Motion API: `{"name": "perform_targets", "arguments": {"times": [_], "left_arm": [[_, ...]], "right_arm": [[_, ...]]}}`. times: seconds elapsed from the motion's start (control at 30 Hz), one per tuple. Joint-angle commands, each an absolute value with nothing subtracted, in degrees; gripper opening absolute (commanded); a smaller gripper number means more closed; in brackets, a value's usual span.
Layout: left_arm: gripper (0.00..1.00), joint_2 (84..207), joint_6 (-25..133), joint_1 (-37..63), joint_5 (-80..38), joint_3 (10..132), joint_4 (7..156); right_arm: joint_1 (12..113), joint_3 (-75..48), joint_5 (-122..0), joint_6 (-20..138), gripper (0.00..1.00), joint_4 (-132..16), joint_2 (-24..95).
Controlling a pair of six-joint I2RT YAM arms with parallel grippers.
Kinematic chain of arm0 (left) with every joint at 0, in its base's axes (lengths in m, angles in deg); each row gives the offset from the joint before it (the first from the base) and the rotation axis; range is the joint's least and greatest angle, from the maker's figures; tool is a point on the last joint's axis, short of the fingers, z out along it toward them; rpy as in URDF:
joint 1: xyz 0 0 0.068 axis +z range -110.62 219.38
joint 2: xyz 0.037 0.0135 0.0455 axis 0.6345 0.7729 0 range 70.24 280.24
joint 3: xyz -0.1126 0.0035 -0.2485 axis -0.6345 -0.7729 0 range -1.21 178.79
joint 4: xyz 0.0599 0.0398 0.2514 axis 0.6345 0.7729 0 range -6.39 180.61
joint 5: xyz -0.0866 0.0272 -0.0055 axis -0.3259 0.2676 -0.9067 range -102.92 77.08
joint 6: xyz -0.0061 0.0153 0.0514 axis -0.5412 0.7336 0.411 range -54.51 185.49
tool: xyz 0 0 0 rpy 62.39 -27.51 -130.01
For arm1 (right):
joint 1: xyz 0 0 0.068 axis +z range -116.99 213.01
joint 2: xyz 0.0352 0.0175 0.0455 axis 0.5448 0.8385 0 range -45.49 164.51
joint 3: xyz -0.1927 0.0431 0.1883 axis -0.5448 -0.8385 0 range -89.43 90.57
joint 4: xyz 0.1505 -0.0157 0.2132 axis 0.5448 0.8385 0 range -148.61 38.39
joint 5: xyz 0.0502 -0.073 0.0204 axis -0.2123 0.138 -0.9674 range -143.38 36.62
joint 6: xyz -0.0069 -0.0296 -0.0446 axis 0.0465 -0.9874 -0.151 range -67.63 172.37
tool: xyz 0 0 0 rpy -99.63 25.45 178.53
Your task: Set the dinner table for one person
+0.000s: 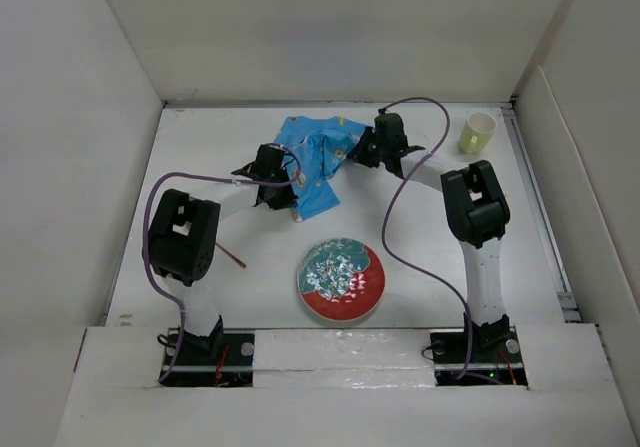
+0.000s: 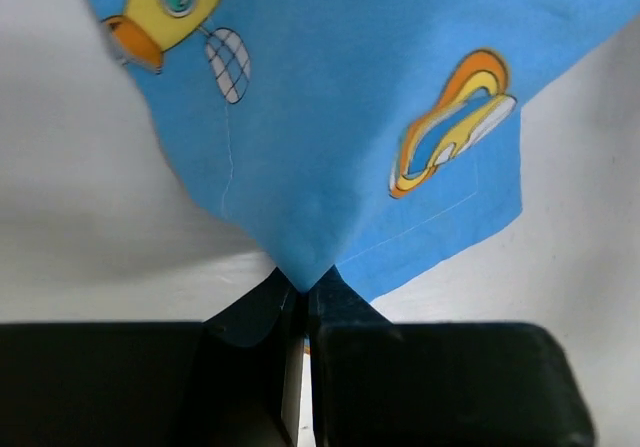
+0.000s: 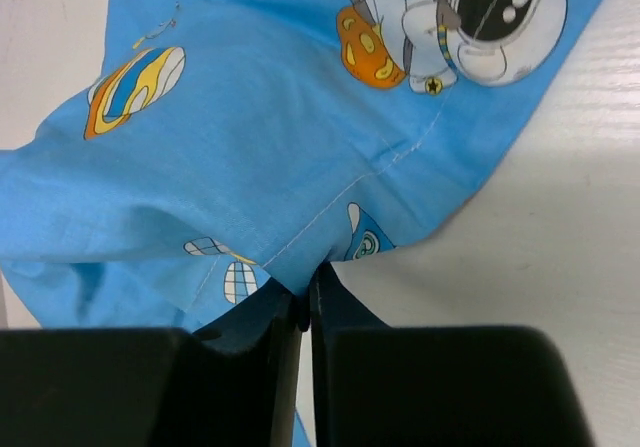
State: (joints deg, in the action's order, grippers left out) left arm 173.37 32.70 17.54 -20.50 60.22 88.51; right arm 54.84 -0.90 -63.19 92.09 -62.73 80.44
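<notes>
A crumpled blue cartoon-print placemat (image 1: 315,162) lies at the middle back of the white dinner table (image 1: 200,147). My left gripper (image 1: 283,189) is shut on its left edge; the wrist view shows the cloth (image 2: 340,117) pinched between the jaws (image 2: 303,285). My right gripper (image 1: 360,149) is shut on its right edge, the cloth (image 3: 260,137) pinched at a hem (image 3: 305,292). A red plate with a teal-white centre (image 1: 341,279) sits near the front middle. A pale yellow cup (image 1: 477,132) stands at the back right.
A thin brown stick-like utensil (image 1: 232,257) lies beside the left arm. White walls enclose the table on three sides. Purple cables loop over both arms.
</notes>
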Motion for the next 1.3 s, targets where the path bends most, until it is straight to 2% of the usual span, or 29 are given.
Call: {"name": "perform_targets", "arguments": {"times": [0.0,0.07,0.23,0.47,0.57,0.73,0.83,0.93,1.07,1.13,1.27], "left_arm": [[0.0,171.5,36.2,20.4,-16.8,65.8,91.9],[0.0,170.1,37.5,21.2,-14.7,68.2,94.1],[0.0,169.5,42.7,22.4,-9.7,80.3,98.8],[0.0,171.8,46.2,28.4,-8.8,108.5,108.6],[0.0,169.7,47.0,28.9,-7.7,110.2,109.6],[0.0,163.3,48.0,30.9,-9.0,105.9,111.6],[0.0,155.1,48.4,30.9,-10.5,96.7,107.7],[0.0,152.0,48.5,30.9,-12.2,89.6,105.9],[0.0,152.6,48.1,30.9,-12.6,79.6,103.0],[0.0,157.4,47.9,30.9,-14.7,80.2,103.1],[0.0,163.5,47.4,30.9,-16.0,83.0,102.3]], "right_arm": [[55.2,2.1,-60.0,88.8,0.04,-66.7,75.5],[54.6,2.8,-60.2,86.6,0.0,-65.0,72.8],[52.8,5.3,-60.1,81.5,0.0,-59.9,66.2],[46.4,26.2,-72.1,76.2,0.0,-42.6,62.0],[43.8,25.3,-76.3,77.1,0.0,-41.7,58.2],[38.2,8.1,-81.0,81.5,0.0,-41.8,45.2],[37.7,1.7,-82.1,82.0,0.0,-42.3,39.5],[37.7,-4.4,-82.6,82.1,0.0,-42.0,35.8],[39.1,-14.3,-83.3,81.3,0.0,-43.2,36.0],[39.1,-20.0,-78.4,81.7,0.0,-46.5,39.6],[37.8,-14.8,-76.0,81.9,0.0,-45.4,48.4]]}}
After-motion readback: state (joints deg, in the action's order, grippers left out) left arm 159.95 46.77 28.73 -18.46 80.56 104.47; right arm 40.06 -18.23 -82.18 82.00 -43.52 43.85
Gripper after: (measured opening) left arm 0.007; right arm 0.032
